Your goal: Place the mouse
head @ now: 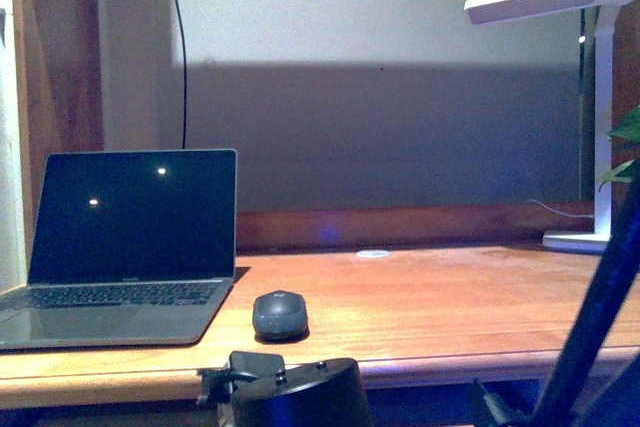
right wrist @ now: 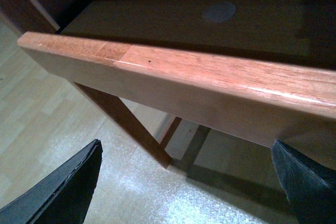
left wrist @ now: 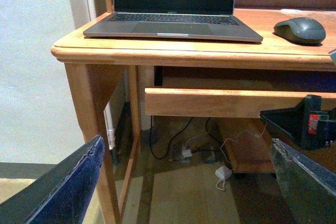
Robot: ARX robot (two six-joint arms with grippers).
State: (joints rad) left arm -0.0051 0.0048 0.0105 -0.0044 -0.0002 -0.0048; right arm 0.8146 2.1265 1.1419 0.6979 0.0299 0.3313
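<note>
The dark grey oval mouse (head: 280, 314) lies on the wooden desk (head: 430, 297) near its front edge, just right of the open laptop (head: 125, 247). It also shows in the left wrist view (left wrist: 300, 29), on the desk top beside the laptop (left wrist: 173, 3). My left gripper (left wrist: 189, 192) is open and empty, low in front of the desk, below its top. My right gripper (right wrist: 194, 187) is open and empty, below the desk's front rail (right wrist: 199, 77), above the floor. Neither gripper touches the mouse.
A pull-out shelf (left wrist: 210, 100) sits under the desk top. Cables (left wrist: 210, 150) lie on the floor beneath. A white desk lamp (head: 590, 97) stands at the back right, with a plant leaf (head: 625, 147) beside it. A small white disc (head: 372, 253) lies near the desk's back.
</note>
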